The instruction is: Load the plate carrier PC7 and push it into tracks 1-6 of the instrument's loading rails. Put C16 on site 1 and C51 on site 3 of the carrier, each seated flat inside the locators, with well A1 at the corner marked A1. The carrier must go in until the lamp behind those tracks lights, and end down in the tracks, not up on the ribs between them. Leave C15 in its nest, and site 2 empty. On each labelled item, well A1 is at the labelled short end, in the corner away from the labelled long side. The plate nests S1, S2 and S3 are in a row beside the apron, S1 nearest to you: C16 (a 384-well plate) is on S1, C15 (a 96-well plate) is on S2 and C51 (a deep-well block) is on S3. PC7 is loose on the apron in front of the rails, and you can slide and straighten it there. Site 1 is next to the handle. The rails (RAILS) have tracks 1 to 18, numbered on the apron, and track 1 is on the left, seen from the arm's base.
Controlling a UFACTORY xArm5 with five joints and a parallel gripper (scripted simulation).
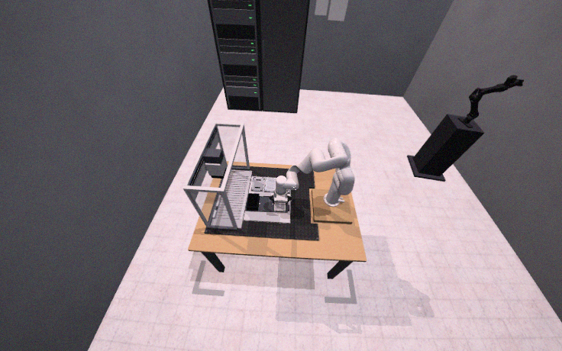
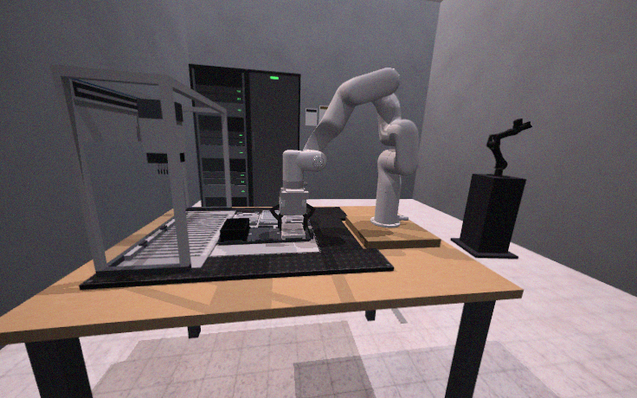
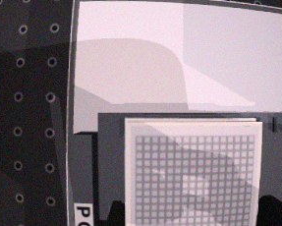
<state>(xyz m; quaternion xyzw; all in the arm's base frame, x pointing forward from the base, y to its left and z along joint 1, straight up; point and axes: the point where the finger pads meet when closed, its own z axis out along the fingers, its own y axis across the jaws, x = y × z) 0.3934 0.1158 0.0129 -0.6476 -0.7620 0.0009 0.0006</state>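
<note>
My gripper (image 1: pixel 279 204) (image 2: pixel 292 223) is open, with its dark fingers on either side of C16 (image 3: pixel 193 185) (image 2: pixel 292 232), a white 384-well plate with a fine grid. C16 lies flat on the dark carrier PC7 (image 3: pixel 109 159) (image 2: pixel 261 238), at the end where the label "PC" (image 3: pixel 84 220) shows. The carrier lies on the pale apron (image 3: pixel 160 41) (image 2: pixel 261 248). A black block, C51 (image 2: pixel 234 229) (image 1: pixel 253 201), stands at the carrier's end nearest the rails (image 2: pixel 177 237) (image 1: pixel 236 191). Light plates show in the nests (image 1: pixel 263 183) beyond the carrier.
The instrument's open frame (image 2: pixel 178 173) (image 1: pixel 196 191) stands over the rails. A black perforated mat (image 2: pixel 286 264) (image 3: pixel 23 93) surrounds the apron. The arm's base stands on a raised wooden block (image 2: pixel 390 237). A server rack and a black pedestal stand away from the table.
</note>
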